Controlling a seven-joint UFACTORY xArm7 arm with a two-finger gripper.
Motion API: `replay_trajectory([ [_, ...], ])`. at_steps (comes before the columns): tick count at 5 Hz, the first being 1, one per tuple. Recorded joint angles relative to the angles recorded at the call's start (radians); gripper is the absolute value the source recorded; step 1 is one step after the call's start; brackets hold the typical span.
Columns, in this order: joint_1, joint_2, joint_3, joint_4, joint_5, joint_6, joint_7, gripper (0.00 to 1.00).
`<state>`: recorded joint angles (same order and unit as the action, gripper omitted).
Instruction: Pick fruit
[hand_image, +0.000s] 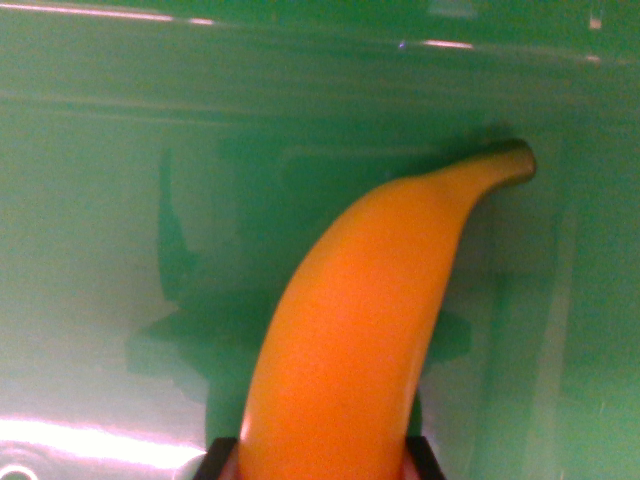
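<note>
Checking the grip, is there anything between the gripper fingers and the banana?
No. In the wrist view the banana runs straight down between the dark fingers at the bottom edge, nothing between; contact is hard to confirm.

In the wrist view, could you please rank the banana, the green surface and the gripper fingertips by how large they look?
1. Green surface.
2. Banana, though it is nearest the camera.
3. Gripper fingertips, only dark corners visible.

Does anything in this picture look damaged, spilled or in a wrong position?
Nothing stands out. The banana looks whole, with smooth skin and no visible bruise or split; its dark stem tip points to the wrist view's upper right. The green surface shows only shadow and glare, no spill. The dark gripper parts at the bottom edge flank the banana.
</note>
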<state>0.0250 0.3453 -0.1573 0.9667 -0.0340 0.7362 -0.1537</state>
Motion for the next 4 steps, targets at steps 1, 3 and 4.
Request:
replay_trajectory([
  [1,0.0000,0.000,0.000,0.000,0.0000,0.000,0.000,1.00],
  [3,0.0003,-0.005,0.000,0.009,-0.0006,0.014,0.000,1.00],
  [4,0.0008,-0.013,0.000,0.022,-0.0015,0.034,-0.001,1.00],
])
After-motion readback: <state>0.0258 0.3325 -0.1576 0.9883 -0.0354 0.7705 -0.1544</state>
